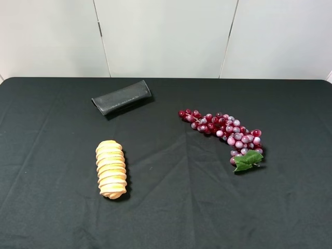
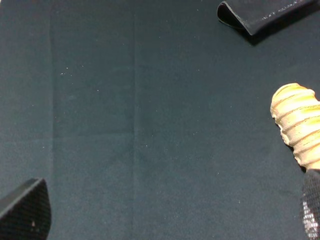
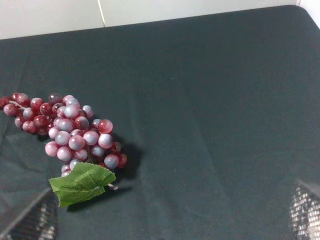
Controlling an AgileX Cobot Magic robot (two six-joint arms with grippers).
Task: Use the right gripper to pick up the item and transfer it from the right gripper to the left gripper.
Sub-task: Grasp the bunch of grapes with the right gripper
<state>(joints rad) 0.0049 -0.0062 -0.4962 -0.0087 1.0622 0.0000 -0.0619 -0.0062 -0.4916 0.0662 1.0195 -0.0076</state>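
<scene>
The item, a bunch of dark-red and pinkish grapes (image 1: 223,129) with a green leaf (image 1: 247,160), lies on the black cloth right of centre. In the right wrist view the grapes (image 3: 70,132) lie a little ahead of my right gripper (image 3: 167,220), off toward one finger. Only its two fingertips (image 3: 305,212) show, far apart, with nothing between them. My left gripper (image 2: 167,217) is also open, its fingertips (image 2: 25,210) spread over bare cloth. Neither arm shows in the exterior high view.
A ridged tan bread roll (image 1: 111,168) lies at the front left and, in the left wrist view, the roll (image 2: 299,125) sits close to one left fingertip. A flat black pouch (image 1: 122,97) lies behind it. White wall panels (image 1: 166,36) back the table.
</scene>
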